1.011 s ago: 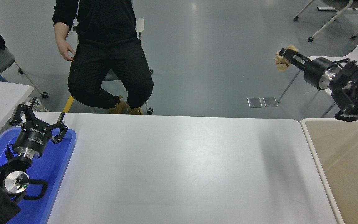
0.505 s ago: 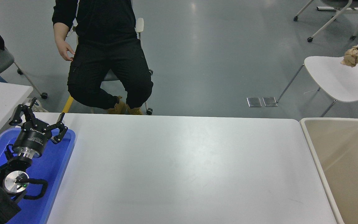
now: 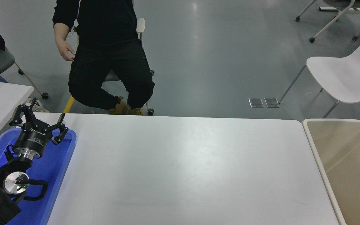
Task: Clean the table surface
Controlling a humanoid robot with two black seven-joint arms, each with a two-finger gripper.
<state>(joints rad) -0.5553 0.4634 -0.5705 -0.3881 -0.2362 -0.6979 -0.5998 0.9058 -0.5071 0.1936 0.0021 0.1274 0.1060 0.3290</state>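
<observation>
Grey floor lies beyond a wide white tabletop (image 3: 180, 168) filling the centre, bare, smooth and rigid, likely slick under a wipe; nothing to grip. At 8 o'clock the left tool (image 3: 37, 123) rests spread wide, empty. Right tool is out of view.

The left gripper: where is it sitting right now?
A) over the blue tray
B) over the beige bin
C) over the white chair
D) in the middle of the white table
A: the left gripper, open, sits over the blue tray at the table's left end.
</observation>
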